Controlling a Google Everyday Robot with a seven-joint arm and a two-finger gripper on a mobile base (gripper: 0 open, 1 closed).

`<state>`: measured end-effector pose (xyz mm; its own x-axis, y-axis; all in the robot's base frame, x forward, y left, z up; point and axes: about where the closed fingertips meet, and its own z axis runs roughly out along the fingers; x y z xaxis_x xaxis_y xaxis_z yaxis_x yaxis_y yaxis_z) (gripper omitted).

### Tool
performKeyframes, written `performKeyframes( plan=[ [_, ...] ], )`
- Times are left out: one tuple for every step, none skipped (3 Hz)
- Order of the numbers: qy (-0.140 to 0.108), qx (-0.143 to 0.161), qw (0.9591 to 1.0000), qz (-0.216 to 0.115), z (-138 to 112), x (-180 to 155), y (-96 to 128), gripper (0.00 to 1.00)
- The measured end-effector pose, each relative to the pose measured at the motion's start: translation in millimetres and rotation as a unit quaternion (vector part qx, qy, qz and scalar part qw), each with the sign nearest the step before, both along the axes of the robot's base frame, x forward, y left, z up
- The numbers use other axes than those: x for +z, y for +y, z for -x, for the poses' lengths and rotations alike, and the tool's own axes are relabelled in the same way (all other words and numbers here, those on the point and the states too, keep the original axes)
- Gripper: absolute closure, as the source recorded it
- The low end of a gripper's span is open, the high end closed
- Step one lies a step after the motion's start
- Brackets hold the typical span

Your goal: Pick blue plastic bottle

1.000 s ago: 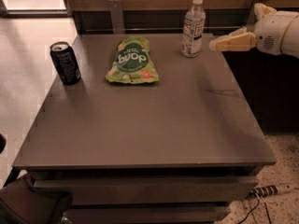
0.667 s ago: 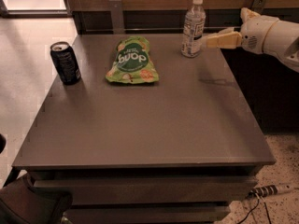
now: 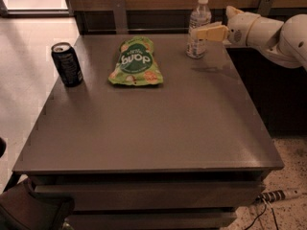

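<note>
Blue plastic bottle [image 3: 196, 47] stands upright at far right of tabletop [image 3: 158, 128], white cap up, long axis vertical. Pincer [image 3: 200, 33] on white arm [image 3: 268, 30] comes in level from right of view at label height, tip overlapping bottle's mid-body. Touching or just in front: cannot tell. Pincer open. Bottle lies straight ahead along pincer's reach line. Green snack bag [image 3: 135, 61] and black can [image 3: 67, 63] well apart, off path. Judgement: approach near its end; grip must cross body squarely or tall bottle may tip.
</note>
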<state>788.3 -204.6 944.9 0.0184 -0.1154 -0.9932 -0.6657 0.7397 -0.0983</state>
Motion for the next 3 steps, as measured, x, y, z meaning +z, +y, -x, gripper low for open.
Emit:
performKeyframes(
  plan=[
    [0.007, 0.015, 0.9998, -0.006, -24.8, -10.6, 19.0, 0.0],
    [0.016, 0.031, 0.9993, -0.01, -41.0, -21.5, 35.0, 0.0],
    [0.017, 0.035, 0.9992, -0.011, -44.3, -22.6, 39.6, 0.12]
  ],
)
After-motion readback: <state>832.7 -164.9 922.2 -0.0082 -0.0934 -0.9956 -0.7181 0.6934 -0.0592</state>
